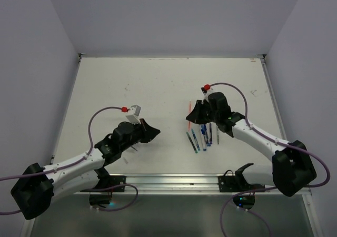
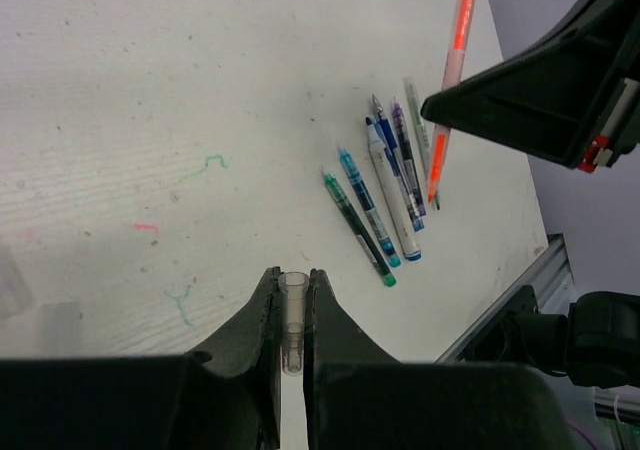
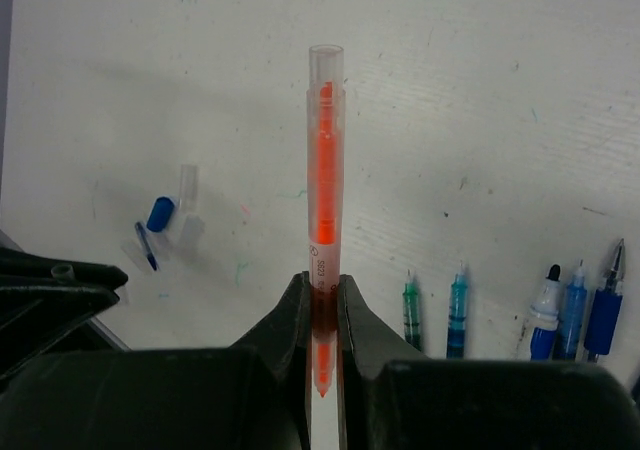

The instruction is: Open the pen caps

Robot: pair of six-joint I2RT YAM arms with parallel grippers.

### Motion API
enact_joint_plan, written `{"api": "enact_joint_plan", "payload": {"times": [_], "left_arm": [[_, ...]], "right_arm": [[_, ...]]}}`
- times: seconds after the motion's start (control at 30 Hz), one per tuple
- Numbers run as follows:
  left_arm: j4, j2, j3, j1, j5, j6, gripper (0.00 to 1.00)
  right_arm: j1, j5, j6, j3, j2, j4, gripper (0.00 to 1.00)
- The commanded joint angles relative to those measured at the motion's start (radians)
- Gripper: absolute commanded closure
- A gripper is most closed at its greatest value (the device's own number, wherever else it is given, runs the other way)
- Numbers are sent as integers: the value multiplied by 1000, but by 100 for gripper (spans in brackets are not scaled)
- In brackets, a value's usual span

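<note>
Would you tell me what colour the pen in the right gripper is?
The pen is orange in a clear barrel, clearest in the right wrist view.

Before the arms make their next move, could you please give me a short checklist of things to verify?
1. Left gripper has its jaws shut on the clear cap: ok.
2. Right gripper has its jaws shut on the orange pen: ok.
3. The clear cap and the orange pen are well apart: ok.
4. There is bare table near the loose blue cap for setting the cap down: ok.
5. The orange pen's tip is uncapped: ok.
6. The row of pens lies flat, not touched by either gripper: ok.
</note>
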Motion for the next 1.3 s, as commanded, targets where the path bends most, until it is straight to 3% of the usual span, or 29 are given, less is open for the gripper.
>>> {"api": "enact_joint_plan", "payload": {"times": [0.0, 0.2, 0.8, 1.13, 1.27], "left_arm": [[-90, -19, 55, 9, -104, 16, 100], [-145, 0, 88, 19, -146, 12, 100], [-188, 330, 246, 88, -114, 70, 100], [-382, 427, 319, 92, -229, 76, 100], [-420, 433, 317, 90, -273, 75, 100]], "right_arm": [[44, -21, -52, 2, -6, -72, 100], [140, 18, -70, -6, 66, -145, 100], [194, 189, -66, -40, 206, -282, 100], [199, 223, -64, -54, 180, -288, 79], [202, 225, -80, -15, 178, -300, 58]]}}
